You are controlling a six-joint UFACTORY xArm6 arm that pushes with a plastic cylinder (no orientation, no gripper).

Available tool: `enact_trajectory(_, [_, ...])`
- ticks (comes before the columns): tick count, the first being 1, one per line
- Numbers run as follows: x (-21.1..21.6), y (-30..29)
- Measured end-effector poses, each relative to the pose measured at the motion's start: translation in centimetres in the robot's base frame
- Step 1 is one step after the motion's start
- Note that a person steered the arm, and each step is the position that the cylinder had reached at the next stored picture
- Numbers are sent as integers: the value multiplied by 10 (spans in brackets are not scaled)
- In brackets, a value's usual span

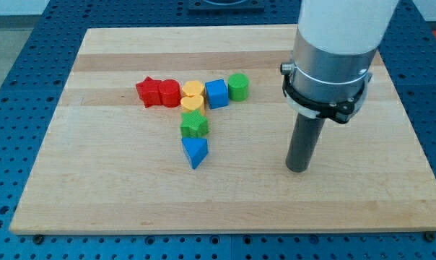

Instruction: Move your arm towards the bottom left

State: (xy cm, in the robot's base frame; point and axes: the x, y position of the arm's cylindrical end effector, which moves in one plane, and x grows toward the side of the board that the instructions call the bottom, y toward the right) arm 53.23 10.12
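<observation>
My tip [298, 168] rests on the wooden board [117, 188] at the view's right of centre, well to the right of all the blocks. The blocks cluster at the board's upper middle: a red star [148, 92] and a red cylinder [169, 93] side by side, two yellow blocks [193, 89] [193, 103], a blue cube [216, 94], a green cylinder [238, 86], a green star-like block [194, 125] and a blue triangle [195, 152] below it. The blue triangle is the nearest block to my tip, about a quarter of the board's width to its left.
The board lies on a blue perforated table [16, 43]. The arm's white and grey body [333, 43] hangs over the board's upper right part and hides some of it.
</observation>
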Motion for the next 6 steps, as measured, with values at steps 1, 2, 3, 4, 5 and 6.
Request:
enact_trajectory(1, [0,0])
enact_trajectory(2, [0,-41])
enact_trajectory(3, [11,-122])
enact_trajectory(4, [48,-177])
enact_trajectory(5, [61,-216])
enact_trajectory(6, [-25,-231])
